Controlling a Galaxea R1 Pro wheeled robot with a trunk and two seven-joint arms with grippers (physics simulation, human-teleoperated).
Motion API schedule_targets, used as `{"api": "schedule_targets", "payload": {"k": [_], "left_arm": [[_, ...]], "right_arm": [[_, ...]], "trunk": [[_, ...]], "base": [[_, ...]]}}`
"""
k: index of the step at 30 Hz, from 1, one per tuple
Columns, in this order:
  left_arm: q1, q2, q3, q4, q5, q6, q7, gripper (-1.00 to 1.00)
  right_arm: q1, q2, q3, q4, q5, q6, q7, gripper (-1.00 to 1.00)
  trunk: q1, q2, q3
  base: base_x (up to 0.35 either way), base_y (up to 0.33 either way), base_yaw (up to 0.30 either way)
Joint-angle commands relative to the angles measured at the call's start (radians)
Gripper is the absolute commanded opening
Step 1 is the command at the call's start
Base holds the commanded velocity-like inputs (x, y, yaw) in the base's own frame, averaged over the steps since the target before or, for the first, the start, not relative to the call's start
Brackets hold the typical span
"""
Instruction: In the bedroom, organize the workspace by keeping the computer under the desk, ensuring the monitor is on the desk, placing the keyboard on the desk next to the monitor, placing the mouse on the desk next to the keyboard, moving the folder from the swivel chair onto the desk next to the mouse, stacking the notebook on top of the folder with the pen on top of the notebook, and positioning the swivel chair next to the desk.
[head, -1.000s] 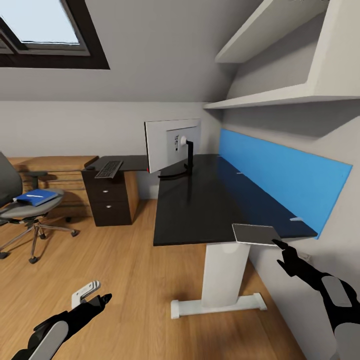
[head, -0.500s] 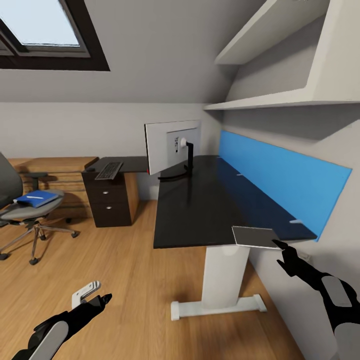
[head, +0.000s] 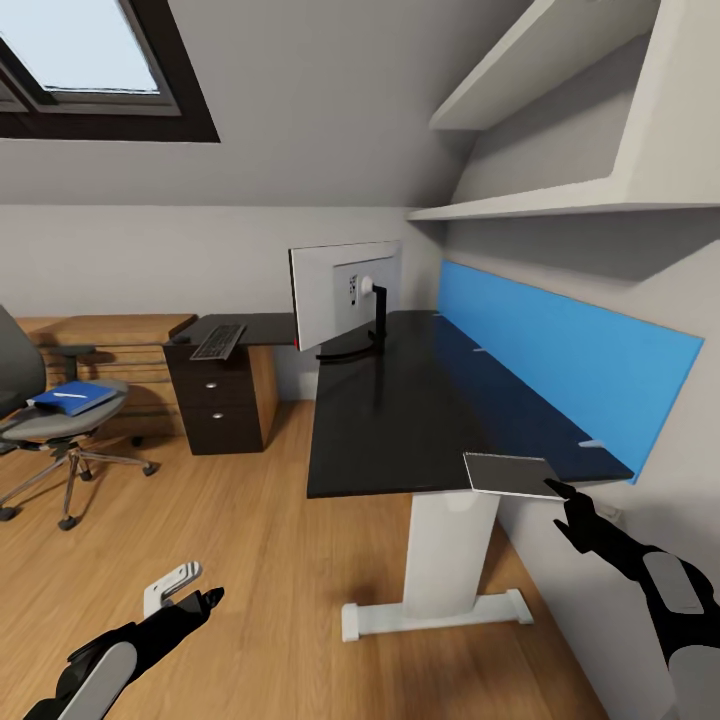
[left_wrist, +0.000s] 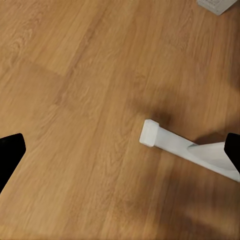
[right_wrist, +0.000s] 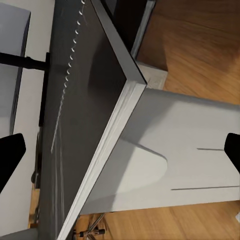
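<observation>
A: Entry, far left first. What sits on the swivel chair (head: 45, 425)?

B: The blue folder (head: 72, 396) lies flat on its grey seat, with the thin white pen (head: 68, 395) on top of it. The chair stands on the wood floor (head: 250, 520), well apart from the counter's white leg (head: 448, 555).

A: And your left gripper (head: 195, 590)?

B: It hangs low over the floor. In the left wrist view its two black fingertips (left_wrist: 10, 152) sit at opposite edges of the frame, so it is spread apart, holding nothing. Below it I see bare boards and the end of the leg's white foot (left_wrist: 150, 133).

A: Next to the right?

B: The black drawer unit (head: 218, 397) under the short wing of the counter (head: 400, 410). The keyboard (head: 218, 339) lies on that wing. The monitor (head: 345, 293) stands at the corner of the counter, white back toward me.

A: The notebook (head: 510, 471)?

B: At the near right corner of the counter, partly overhanging the edge. The right wrist view shows its dark cover and pale page edges (right_wrist: 107, 145) close up.

A: State of the right gripper (head: 570, 505)?

B: Its upper fingertip is at the notebook's near corner; I cannot tell whether it touches. In the wrist view its fingertips sit far apart, so it is spread open, not clamped on the notebook.
</observation>
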Motion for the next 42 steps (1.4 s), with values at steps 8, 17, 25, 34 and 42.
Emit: {"api": "schedule_targets", "payload": {"k": [8,17,25,34,42], "left_arm": [[-0.001,0.001,-0.001,-0.001,0.013,0.0,0.011,1.0],[-0.001,0.001,-0.001,-0.001,0.013,0.0,0.011,1.0],[-0.001,0.001,-0.001,-0.001,0.013,0.0,0.011,1.0],[-0.001,0.001,0.0,-0.001,0.014,0.0,0.011,1.0],[-0.001,0.002,0.0,-0.001,0.014,0.0,0.011,1.0]], "right_arm": [[-0.001,0.001,-0.004,0.0,0.001,0.006,0.003,1.0],[-0.001,0.0,-0.004,-0.001,0.001,0.006,0.003,1.0],[-0.001,0.001,-0.004,-0.002,0.001,0.007,0.003,1.0],[-0.001,0.001,-0.004,-0.006,0.001,0.009,0.003,-1.0],[-0.001,0.0,-0.003,-0.006,0.001,0.007,0.003,-1.0]], "trunk": [[0.0,-0.001,-0.001],[0.0,-0.001,-0.001],[0.0,-0.001,-0.001],[0.0,-0.001,-0.001],[0.0,-0.001,-0.001]], "base": [[0.111,0.0,0.0],[0.016,0.0,0.0],[0.0,0.0,0.0],[0.0,0.0,0.0],[0.0,0.0,0.0]]}}
